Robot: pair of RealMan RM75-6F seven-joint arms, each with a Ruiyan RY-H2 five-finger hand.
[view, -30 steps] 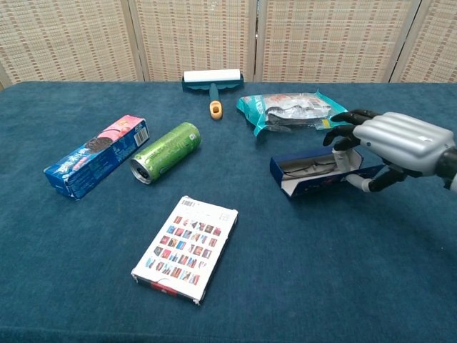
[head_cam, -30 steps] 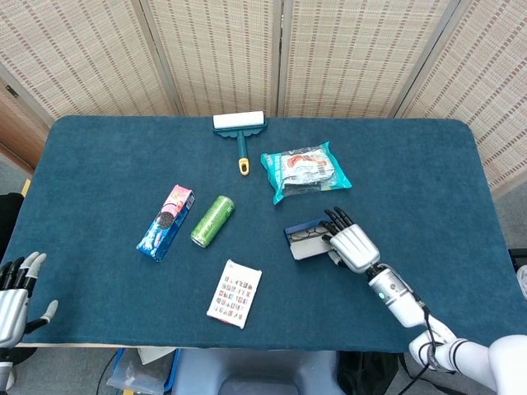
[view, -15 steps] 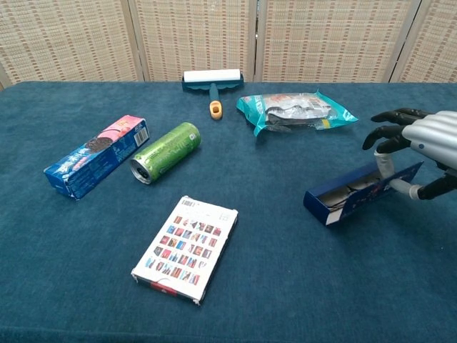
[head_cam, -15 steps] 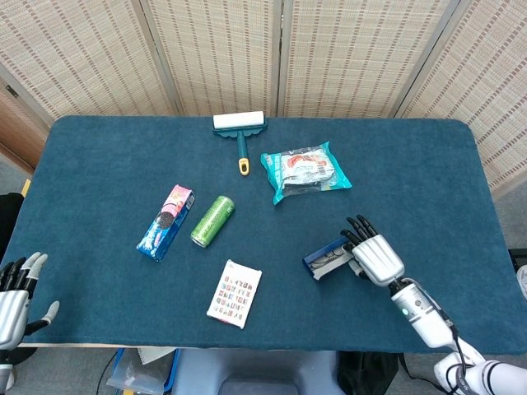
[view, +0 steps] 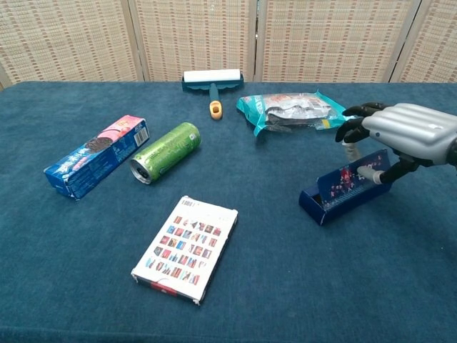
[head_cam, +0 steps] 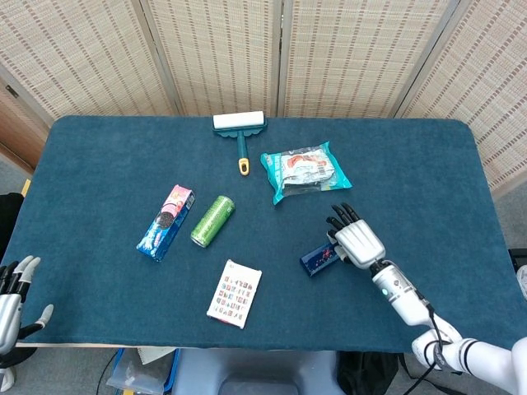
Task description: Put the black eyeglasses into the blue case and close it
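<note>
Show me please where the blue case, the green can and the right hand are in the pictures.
blue case (view: 344, 190): chest view, on its printed side wall.
green can (view: 166, 151): chest view, on the middle of its body.
right hand (view: 403, 132): chest view, on the silver back of the hand.

A: Where does the head view look from?

B: From high above the near edge, tilted steeply down. It takes in the whole dark blue cloth-covered table (head_cam: 99, 164) with the woven beige folding screen (head_cam: 222, 49) behind, and even the floor past the table's corners.

A: And the chest view?

B: Much lower and closer, facing forward across the same table (view: 300, 286) at a shallow angle toward the screen (view: 193, 32). The table's near edge and side edges are cut off.

A: What do the 2 share?

B: The table's middle: the green drink can (head_cam: 212, 220) (view: 166, 151), the white-roller lint brush (head_cam: 240, 128) (view: 212, 81), and the silver right hand (head_cam: 356, 242) (view: 403, 136). The left hand (head_cam: 10, 298) shows only from above.
</note>
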